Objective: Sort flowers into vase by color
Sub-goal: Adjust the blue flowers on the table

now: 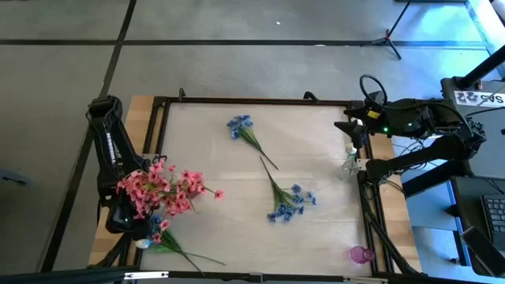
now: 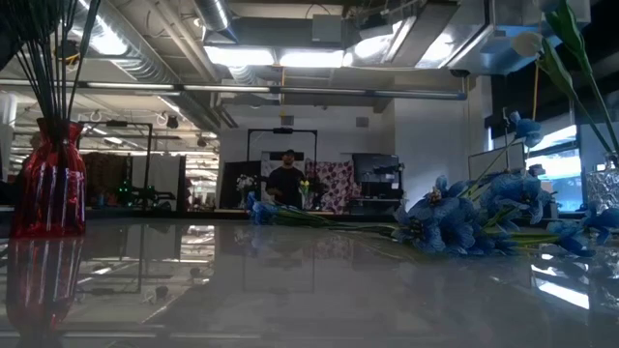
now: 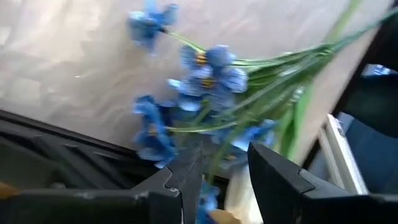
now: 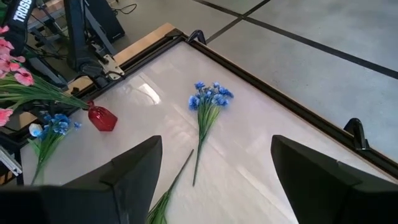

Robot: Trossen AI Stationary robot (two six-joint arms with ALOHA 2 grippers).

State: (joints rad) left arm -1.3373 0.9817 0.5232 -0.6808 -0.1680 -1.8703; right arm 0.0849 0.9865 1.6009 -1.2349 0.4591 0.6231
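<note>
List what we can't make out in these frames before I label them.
- Left pincer: hidden under the pink flowers in the high view; whether its fingers actually clamp the blue sprig is unclear in the left wrist view.
- Red vase: stems cut off by the low view's top edge, so bloom colours are unknown.

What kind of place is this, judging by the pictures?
Probably a robotics lab or workshop in an industrial hall: bare ceiling ducts, a tripod on the concrete floor, and a framed work table with robot arms.
</note>
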